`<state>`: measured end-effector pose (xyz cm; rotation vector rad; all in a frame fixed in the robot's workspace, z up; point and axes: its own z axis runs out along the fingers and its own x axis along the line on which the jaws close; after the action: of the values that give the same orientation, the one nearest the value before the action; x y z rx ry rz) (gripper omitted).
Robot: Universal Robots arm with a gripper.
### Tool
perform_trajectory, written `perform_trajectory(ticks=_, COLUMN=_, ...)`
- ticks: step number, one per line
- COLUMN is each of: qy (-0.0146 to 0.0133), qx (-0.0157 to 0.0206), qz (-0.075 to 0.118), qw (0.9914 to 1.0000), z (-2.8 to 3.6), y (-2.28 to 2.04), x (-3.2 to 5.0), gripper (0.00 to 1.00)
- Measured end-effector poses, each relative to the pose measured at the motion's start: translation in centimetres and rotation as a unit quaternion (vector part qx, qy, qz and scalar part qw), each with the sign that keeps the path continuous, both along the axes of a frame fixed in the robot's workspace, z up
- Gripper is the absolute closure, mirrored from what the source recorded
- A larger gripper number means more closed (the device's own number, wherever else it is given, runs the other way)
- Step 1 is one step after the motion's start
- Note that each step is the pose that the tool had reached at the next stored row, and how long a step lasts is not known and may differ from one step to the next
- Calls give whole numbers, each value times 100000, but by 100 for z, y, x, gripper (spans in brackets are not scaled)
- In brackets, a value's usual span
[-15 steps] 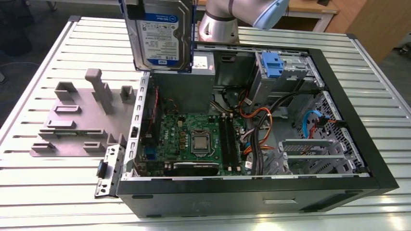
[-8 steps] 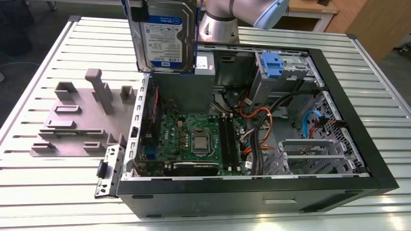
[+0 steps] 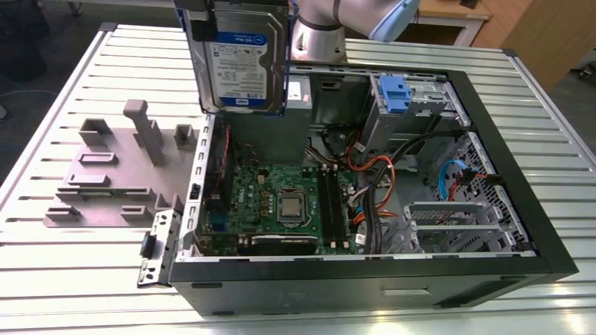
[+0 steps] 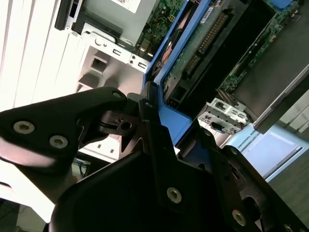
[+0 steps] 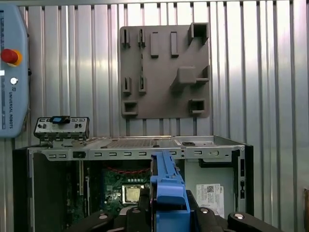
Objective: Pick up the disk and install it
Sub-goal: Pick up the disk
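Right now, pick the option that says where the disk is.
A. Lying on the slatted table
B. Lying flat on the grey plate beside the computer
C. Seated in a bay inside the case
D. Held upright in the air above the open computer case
D: the disk stands upright over the open computer case, with its blue frame clamped in the hand, and it is clear of the grey plate.

Bare silver metal on disk [image 3: 237, 56], with smooth paper label and glossy blue plastic frame at edge. Matt black hand [image 5: 169, 212] had small shiny metal screws. Ribbed worktop [image 3: 75, 279] was pale glossy metal. Grey fixture plate [image 3: 112, 181] looked matt plastic. Shell of computer case [image 3: 373, 283] was matt black, bare metal inside.
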<state>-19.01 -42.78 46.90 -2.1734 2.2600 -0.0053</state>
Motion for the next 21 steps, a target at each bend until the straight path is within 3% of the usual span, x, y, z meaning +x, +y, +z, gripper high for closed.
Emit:
perform_trajectory(ticks=8, qy=-29, qx=-7, qz=-1, qw=100000, z=-13, y=-4, x=110, gripper=64)
perform_trajectory(ticks=21, qy=-35, qx=-6, qz=-2, qw=100000, z=-30, y=-4, x=411, gripper=64)
